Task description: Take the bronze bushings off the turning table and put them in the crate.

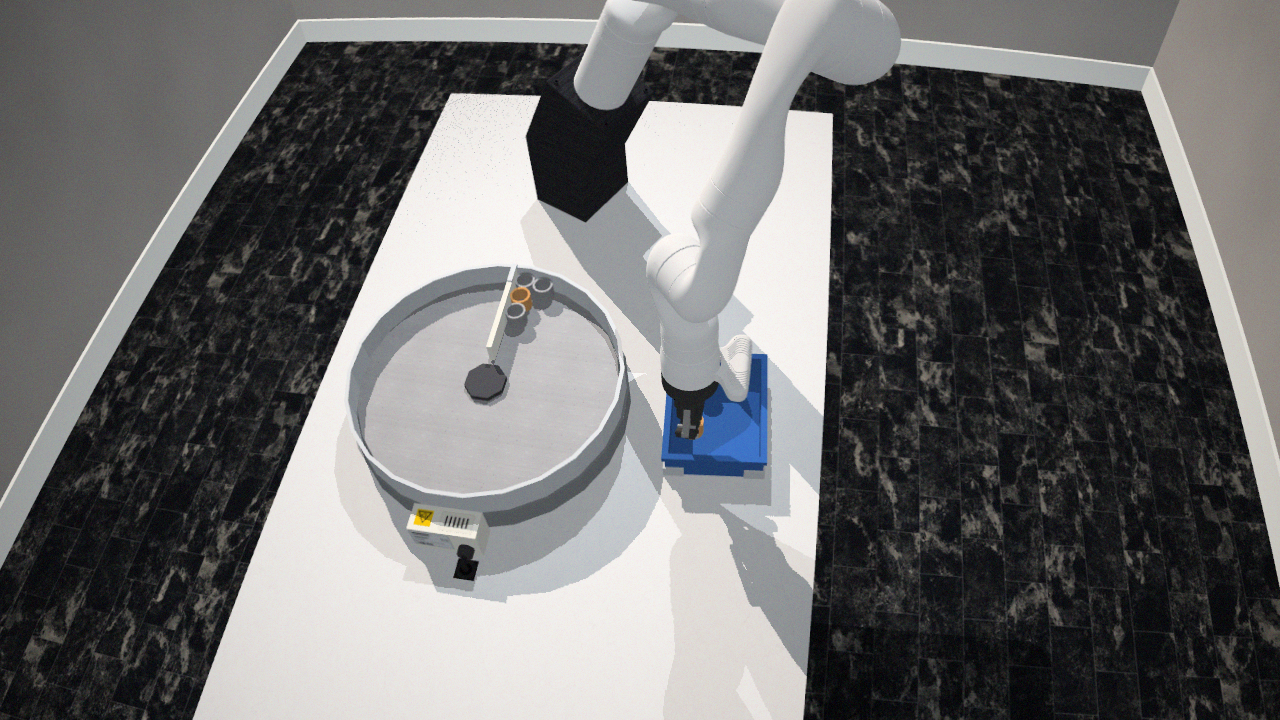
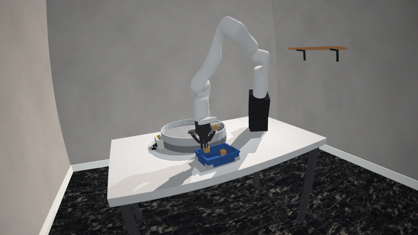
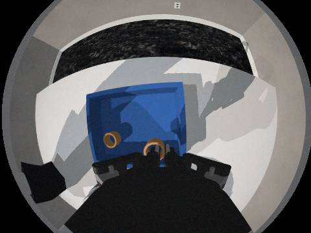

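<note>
My gripper (image 1: 690,428) is shut on a bronze bushing (image 2: 206,149) and holds it low inside the blue crate (image 1: 716,420), near its left wall. The held bushing shows as an orange ring between the fingertips in the wrist view (image 3: 154,149). A second bronze bushing (image 2: 223,151) lies in the crate, also in the wrist view (image 3: 113,139). On the turning table (image 1: 487,386) one bronze bushing (image 1: 520,296) stands at the far rim beside three steel bushings (image 1: 516,312), next to a white divider bar (image 1: 501,307).
The turning table has a raised grey rim and a black hub (image 1: 486,382) at its centre. A small control box (image 1: 445,531) sits at its front. The arm's black base (image 1: 580,147) stands at the back of the white table. A wall shelf (image 2: 317,48) hangs far right.
</note>
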`<action>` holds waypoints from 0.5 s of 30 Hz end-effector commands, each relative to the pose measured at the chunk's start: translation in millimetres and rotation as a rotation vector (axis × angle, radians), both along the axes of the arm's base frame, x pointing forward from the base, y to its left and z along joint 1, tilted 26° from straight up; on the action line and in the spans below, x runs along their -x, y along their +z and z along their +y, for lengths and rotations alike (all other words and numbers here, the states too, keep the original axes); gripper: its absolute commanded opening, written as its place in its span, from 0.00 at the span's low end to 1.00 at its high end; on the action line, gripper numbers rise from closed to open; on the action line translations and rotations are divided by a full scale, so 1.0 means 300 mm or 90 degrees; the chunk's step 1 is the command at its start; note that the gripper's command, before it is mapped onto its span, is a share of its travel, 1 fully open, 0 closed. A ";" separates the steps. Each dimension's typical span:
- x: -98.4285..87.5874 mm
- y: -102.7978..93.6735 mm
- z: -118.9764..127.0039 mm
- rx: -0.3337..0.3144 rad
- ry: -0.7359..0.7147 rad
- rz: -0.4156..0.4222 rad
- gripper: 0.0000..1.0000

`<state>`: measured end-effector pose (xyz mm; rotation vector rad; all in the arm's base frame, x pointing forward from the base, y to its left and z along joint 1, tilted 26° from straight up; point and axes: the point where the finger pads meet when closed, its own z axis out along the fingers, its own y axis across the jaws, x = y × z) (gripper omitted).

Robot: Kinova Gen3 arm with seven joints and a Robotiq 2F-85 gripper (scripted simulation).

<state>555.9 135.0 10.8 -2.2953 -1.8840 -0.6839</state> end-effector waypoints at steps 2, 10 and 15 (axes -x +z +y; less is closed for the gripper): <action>-0.001 0.000 -0.002 0.000 -0.001 0.000 0.00; -0.007 -0.020 0.006 0.000 -0.001 0.000 0.00; -0.009 -0.025 0.008 0.000 -0.001 0.000 0.00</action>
